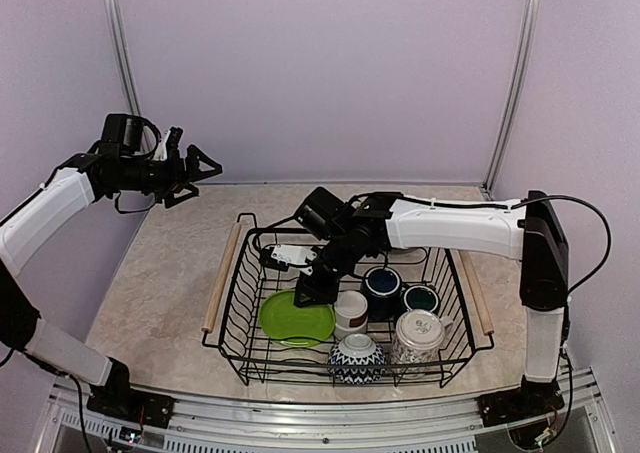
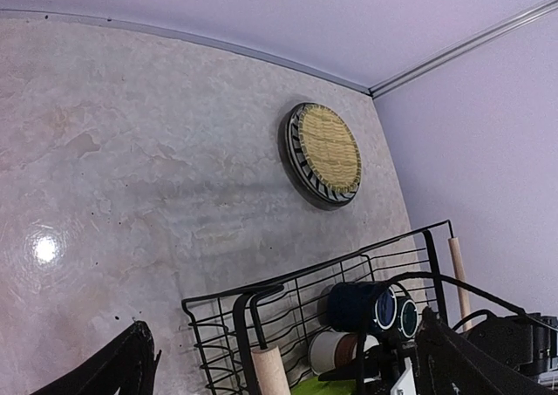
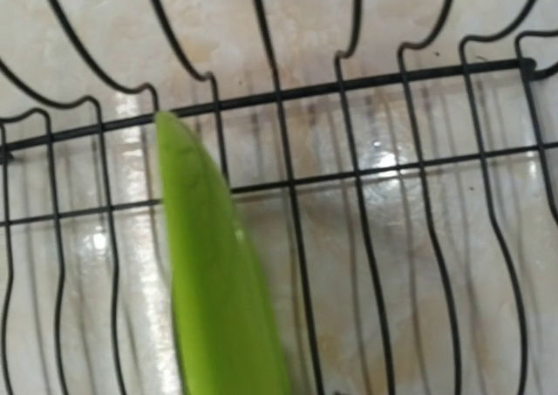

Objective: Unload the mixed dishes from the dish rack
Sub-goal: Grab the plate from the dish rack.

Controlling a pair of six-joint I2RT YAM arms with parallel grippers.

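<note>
Right fingers [image 1: 313,290] at lime-green plate [image 1: 297,319] edge, inside dish rack [image 1: 340,378]

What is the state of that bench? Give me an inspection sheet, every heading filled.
Surface: beige marbled table, glare patches.
Job's things: dish rack holds lime-green plate, white cup, dark blue mug, teal mug, patterned bowl, patterned cup; woven yellow plate lies on striped plate, outside the rack on the table.
Clutter: nothing seen.
Grippers: left gripper raised left of the rack, jaws open; right gripper at the lime-green plate's rim, grip unclear.
Cables: black cable loops out at the right.
Surroundings: lavender walls, metal frame posts.
</note>
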